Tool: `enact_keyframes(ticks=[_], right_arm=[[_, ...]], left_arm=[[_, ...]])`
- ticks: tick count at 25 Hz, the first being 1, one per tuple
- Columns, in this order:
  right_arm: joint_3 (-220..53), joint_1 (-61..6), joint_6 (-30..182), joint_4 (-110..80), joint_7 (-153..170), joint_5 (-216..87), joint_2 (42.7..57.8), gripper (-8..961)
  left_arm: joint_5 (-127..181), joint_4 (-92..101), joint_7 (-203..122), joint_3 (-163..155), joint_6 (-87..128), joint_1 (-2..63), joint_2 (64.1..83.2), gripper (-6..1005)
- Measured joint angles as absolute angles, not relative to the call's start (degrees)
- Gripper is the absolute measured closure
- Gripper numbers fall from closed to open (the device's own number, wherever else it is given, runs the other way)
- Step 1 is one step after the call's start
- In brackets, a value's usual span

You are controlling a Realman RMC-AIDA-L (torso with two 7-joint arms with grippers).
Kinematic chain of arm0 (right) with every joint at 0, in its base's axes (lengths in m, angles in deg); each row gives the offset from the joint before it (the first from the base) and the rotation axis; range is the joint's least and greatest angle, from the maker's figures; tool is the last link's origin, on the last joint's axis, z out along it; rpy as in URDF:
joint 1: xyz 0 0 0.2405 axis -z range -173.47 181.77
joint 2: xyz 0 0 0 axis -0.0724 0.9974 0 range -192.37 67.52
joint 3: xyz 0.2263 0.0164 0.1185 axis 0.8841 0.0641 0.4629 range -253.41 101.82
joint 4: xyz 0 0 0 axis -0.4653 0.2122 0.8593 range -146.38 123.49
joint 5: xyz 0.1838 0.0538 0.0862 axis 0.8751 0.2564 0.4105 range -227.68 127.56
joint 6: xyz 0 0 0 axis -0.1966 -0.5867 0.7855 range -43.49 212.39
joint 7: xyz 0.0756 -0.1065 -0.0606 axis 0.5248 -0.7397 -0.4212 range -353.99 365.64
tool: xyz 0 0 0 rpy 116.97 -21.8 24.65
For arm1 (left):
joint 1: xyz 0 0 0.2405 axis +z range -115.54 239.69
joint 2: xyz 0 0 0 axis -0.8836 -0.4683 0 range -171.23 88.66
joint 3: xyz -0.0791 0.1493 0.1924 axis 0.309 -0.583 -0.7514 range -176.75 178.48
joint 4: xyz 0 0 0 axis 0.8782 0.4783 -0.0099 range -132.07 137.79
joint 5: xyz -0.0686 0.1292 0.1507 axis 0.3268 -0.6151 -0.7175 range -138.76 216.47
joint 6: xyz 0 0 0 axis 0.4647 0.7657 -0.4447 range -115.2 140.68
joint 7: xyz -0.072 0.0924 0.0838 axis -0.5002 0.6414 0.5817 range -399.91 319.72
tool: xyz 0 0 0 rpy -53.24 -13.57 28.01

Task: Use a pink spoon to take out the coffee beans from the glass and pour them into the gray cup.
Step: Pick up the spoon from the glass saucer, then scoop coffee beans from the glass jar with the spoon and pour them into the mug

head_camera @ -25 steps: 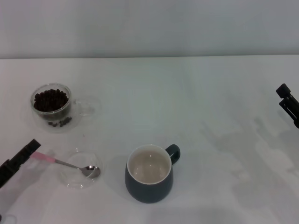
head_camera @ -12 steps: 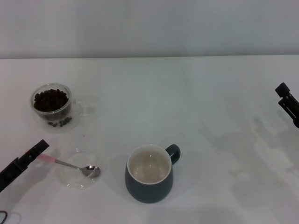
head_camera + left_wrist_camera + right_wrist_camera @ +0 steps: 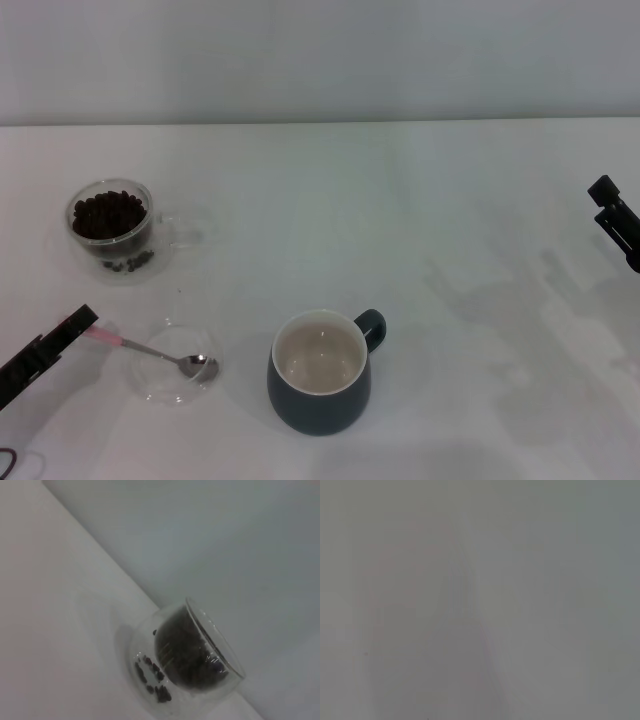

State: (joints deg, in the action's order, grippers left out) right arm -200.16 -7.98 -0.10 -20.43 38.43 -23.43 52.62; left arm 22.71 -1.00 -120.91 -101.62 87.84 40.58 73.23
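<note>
The pink spoon lies with its silver bowl in a shallow clear dish and its pink handle pointing left. My left gripper sits at the lower left, its tip right at the end of that handle; whether it grips the handle does not show. The glass stands at the far left, filled with coffee beans, and the left wrist view shows the glass close up with its coffee beans. The gray cup stands front centre with nothing inside. My right gripper stays at the right edge.
The white table runs back to a pale wall. A few loose beans lie low in the glass. The right wrist view shows only a blank pale surface.
My left gripper has shifted a little along the front left, staying at the spoon's handle end. The spoon's bowl has slid slightly to the right in the dish.
</note>
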Motion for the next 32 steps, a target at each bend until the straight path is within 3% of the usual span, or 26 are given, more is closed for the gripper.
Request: enact_keyframes(ticks=[2,13,25,32], right_arm=[[-200.2,-8.0,-0.1,-20.4,38.4,-23.4,52.62,92],[-200.2,-8.0,0.0,-20.4,38.4,-23.4,52.62,92],[-200.0,-8.0,-0.1,-20.4,38.4,-23.3,52.62,92],[-199.4,-8.2,-0.1,-20.4,38.4,-23.2,52.62,92]], left_arm=[[22.9,-0.5,-120.5,-101.6,87.9,40.7,73.21,679],[23.1,4.5,-121.3,-101.5,92.3,42.8,70.88,848],[27.3,4.9,-123.2,-101.0,102.4,43.0,66.58,865],[31.4,5.8,-118.8,-100.9,102.2,39.0,62.86,864]])
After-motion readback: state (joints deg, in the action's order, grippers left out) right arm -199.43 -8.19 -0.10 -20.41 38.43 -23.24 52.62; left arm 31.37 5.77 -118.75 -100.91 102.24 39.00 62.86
